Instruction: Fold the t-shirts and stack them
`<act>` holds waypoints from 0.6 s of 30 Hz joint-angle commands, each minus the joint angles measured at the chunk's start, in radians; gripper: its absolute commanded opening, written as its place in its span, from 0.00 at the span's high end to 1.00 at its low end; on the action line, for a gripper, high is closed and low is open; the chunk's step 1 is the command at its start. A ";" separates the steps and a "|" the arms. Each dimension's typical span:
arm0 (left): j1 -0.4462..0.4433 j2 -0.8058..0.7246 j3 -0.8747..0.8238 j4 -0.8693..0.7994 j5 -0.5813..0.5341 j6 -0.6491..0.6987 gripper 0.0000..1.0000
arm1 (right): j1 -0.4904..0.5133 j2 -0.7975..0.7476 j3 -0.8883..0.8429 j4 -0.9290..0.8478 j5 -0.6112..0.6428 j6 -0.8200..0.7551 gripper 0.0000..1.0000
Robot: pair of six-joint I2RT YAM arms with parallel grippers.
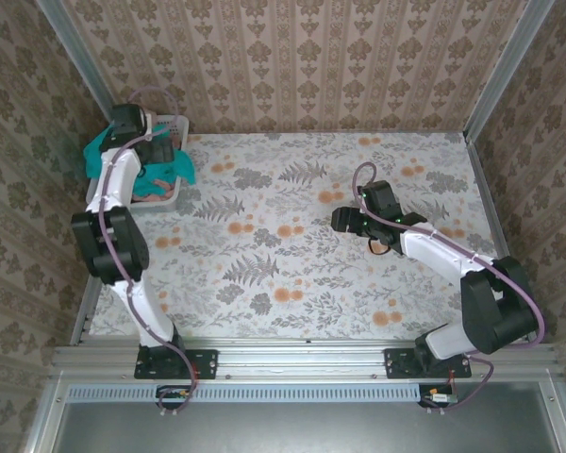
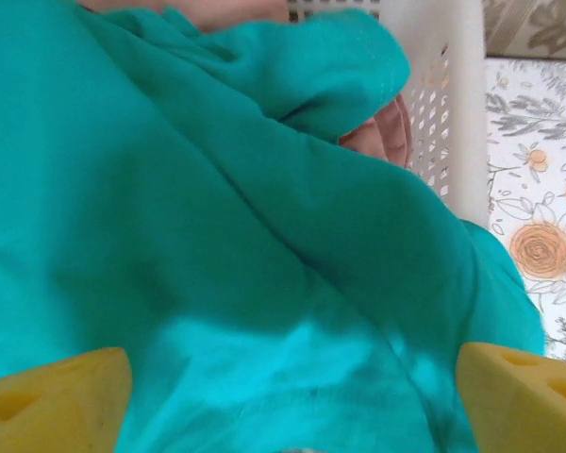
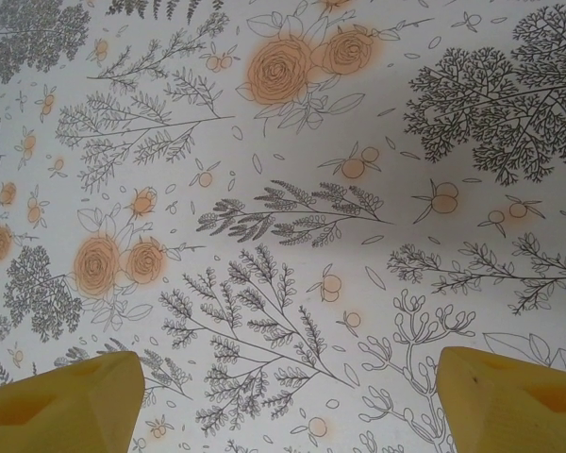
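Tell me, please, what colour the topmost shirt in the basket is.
Teal-green shirt, best in the left wrist view.

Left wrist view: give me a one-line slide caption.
Open left gripper facing the teal t-shirt bunched over the white basket, a pink shirt peeking out.

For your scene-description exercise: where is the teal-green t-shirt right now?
In the top view, the teal-green t-shirt lies at the far left corner of the table, draped over the white laundry basket.
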 commanded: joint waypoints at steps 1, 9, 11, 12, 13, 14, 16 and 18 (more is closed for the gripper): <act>-0.006 0.074 0.091 -0.083 0.092 -0.031 0.15 | 0.002 0.002 -0.017 0.029 -0.016 -0.002 0.17; -0.015 0.137 0.157 -0.120 0.194 -0.055 0.73 | 0.002 -0.026 -0.043 0.034 -0.016 -0.007 0.19; -0.021 0.097 0.147 -0.126 0.189 -0.056 0.81 | 0.002 -0.034 -0.043 0.029 -0.014 -0.009 0.19; -0.024 0.076 0.146 -0.129 0.186 -0.056 0.86 | 0.002 -0.038 -0.043 0.027 -0.014 -0.010 0.19; -0.025 0.043 0.146 -0.135 0.176 -0.059 0.90 | 0.003 -0.040 -0.041 0.025 -0.013 -0.011 0.19; -0.031 0.009 0.150 -0.140 0.161 -0.061 0.94 | 0.002 -0.044 -0.040 0.023 -0.015 -0.011 0.19; -0.036 -0.055 0.165 -0.152 0.146 -0.070 1.00 | 0.002 -0.047 -0.038 0.023 -0.016 -0.011 0.19; -0.040 -0.119 0.186 -0.159 0.145 -0.092 1.00 | 0.001 -0.047 -0.036 0.023 -0.016 -0.009 0.19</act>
